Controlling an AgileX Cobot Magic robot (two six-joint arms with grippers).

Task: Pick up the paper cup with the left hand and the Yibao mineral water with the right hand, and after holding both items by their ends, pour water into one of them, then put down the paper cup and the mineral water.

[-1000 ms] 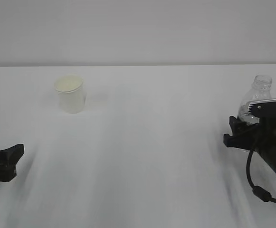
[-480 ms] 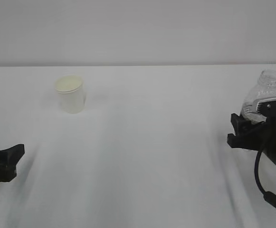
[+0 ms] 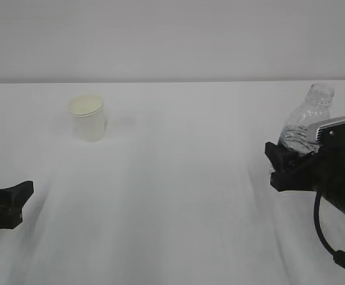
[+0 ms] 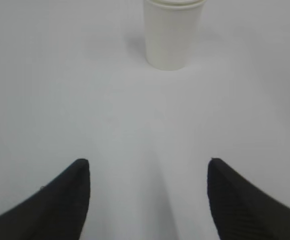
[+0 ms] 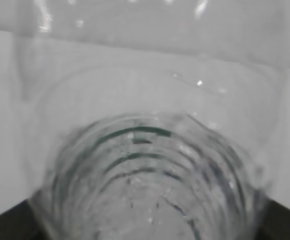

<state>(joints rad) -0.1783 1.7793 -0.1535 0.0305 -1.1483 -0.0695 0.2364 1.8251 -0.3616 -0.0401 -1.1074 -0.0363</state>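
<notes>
1. Two arms of mine share a white table [image 3: 178, 196] that runs back to a pale wall [image 3: 172, 35]; that bare surface fills most of the exterior view.

2. My right hand [image 3: 285, 169] enters from the right edge, a black arm with a grey-white block near the wrist and a black cable looping beneath it. Its jaws stand fairly wide around the lower body of the Yibao mineral water [image 3: 306, 122], and they appear to have hold of it, though the exact contact is hidden behind the arm.

3. That clear, capless plastic bottle leans, its neck tipped up and to the right above the gripper. In the right wrist view its ribbed base [image 5: 149, 185] fills the picture, pressed close to the lens, with dark corners of my fingers just showing at the bottom edge. I cannot make out its label from here.

4. My left hand [image 3: 9, 202] sits low at the left edge, well apart from everything else. Its two black fingers [image 4: 60, 205] are spread wide with only bare table between them; it grips nothing.

5. Smallest of all, the paper cup [image 3: 88, 117] stands upright at back left, white with a pale cream inside, straight ahead of my left gripper and far from the bottle.
</notes>
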